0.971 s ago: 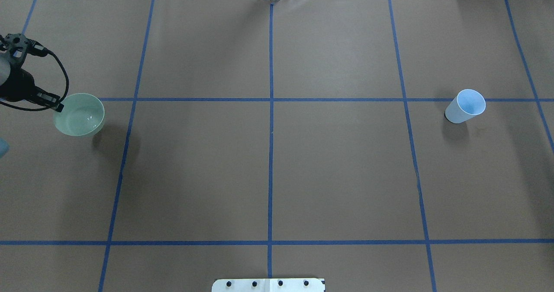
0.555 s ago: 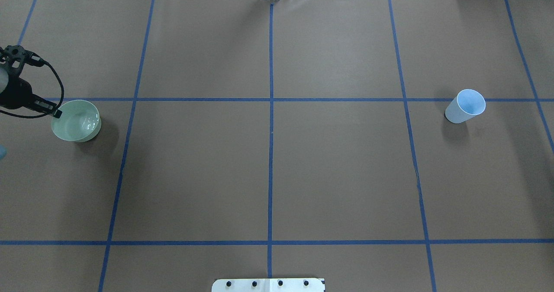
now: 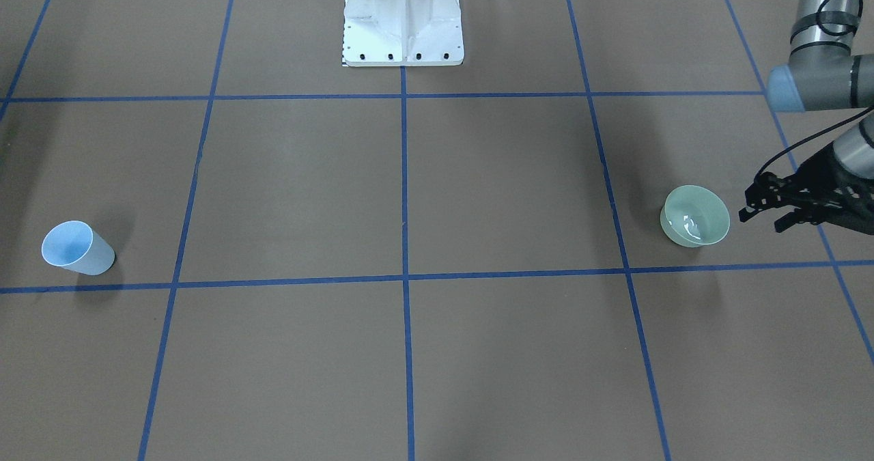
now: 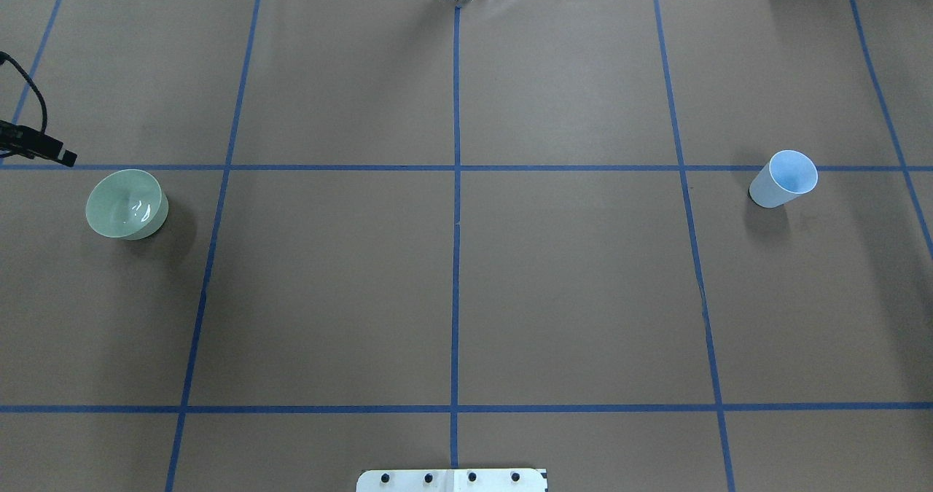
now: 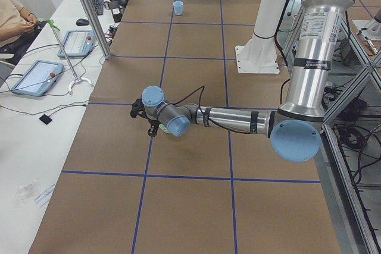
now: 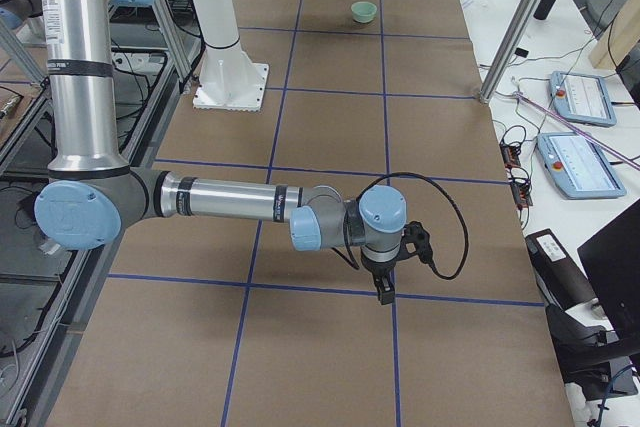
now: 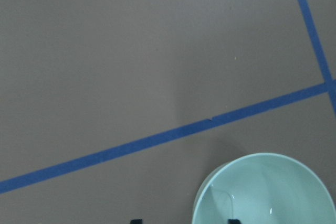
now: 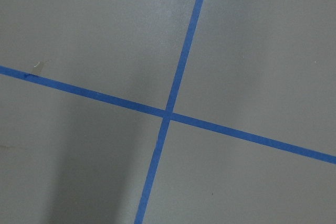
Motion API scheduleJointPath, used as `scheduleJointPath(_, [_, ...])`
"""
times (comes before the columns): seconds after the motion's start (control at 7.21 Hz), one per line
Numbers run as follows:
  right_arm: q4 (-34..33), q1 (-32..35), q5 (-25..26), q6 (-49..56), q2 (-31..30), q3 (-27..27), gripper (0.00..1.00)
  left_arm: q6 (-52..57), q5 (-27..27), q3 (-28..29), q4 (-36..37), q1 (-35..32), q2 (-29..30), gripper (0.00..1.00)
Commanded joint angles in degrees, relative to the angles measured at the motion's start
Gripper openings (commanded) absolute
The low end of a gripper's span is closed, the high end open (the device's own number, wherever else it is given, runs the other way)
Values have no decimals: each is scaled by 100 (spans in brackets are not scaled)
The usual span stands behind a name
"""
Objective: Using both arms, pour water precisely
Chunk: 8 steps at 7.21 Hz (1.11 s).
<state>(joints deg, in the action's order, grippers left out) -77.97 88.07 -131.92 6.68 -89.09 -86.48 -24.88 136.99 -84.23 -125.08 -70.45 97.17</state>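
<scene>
A pale green bowl (image 3: 695,215) (image 4: 125,204) stands on the brown table on my left side, with water (image 3: 689,227) showing as faint glints inside it. My left gripper (image 3: 761,220) hovers open just outboard of the bowl, touching nothing. The left wrist view shows the bowl (image 7: 262,192) at the bottom right. A light blue cup (image 3: 75,248) (image 4: 786,178) stands alone on the far right side. My right gripper (image 6: 385,292) appears in the exterior right view, low over the table, well away from the cup; I cannot tell if it is open or shut.
Blue tape lines divide the brown table into a grid. The white bolted pedestal (image 3: 401,24) stands at the robot's edge of the table. Tablets (image 5: 36,75) and cables lie on a white side table beyond my left end, where a person (image 5: 12,16) sits.
My left gripper has let go of the bowl's rim and drawn back toward the table's left edge. The bowl shifted slightly and now rests on the table by itself.
</scene>
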Motion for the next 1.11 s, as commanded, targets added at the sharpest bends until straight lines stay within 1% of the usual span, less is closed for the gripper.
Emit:
scheduleJointPath(0.0, [1, 0, 0, 0, -12, 17, 100, 743, 144, -6, 427, -616, -14, 100])
scheduleJointPath(0.28, [1, 0, 0, 9, -56, 17, 100, 2681, 83, -93, 1953, -1537, 47, 100])
scheduleJointPath(0.42, [1, 0, 0, 9, -65, 17, 100, 3221, 74, -207, 2491, -1776, 74, 100])
scheduleJointPath(0.55, [1, 0, 0, 9, -65, 25, 100, 3574, 73, -208, 2680, -2014, 65, 100])
scheduleJointPath(0.69, [1, 0, 0, 9, -74, 34, 100, 3674, 82, -225, 2690, -2364, -13, 100])
scheduleJointPath(0.83, [1, 0, 0, 9, -82, 43, 100, 3675, -40, -165, 2708, -2489, -101, 100])
scheduleJointPath(0.97, [1, 0, 0, 9, -82, 34, 100, 3675, -537, -181, 2734, -2491, -224, 100])
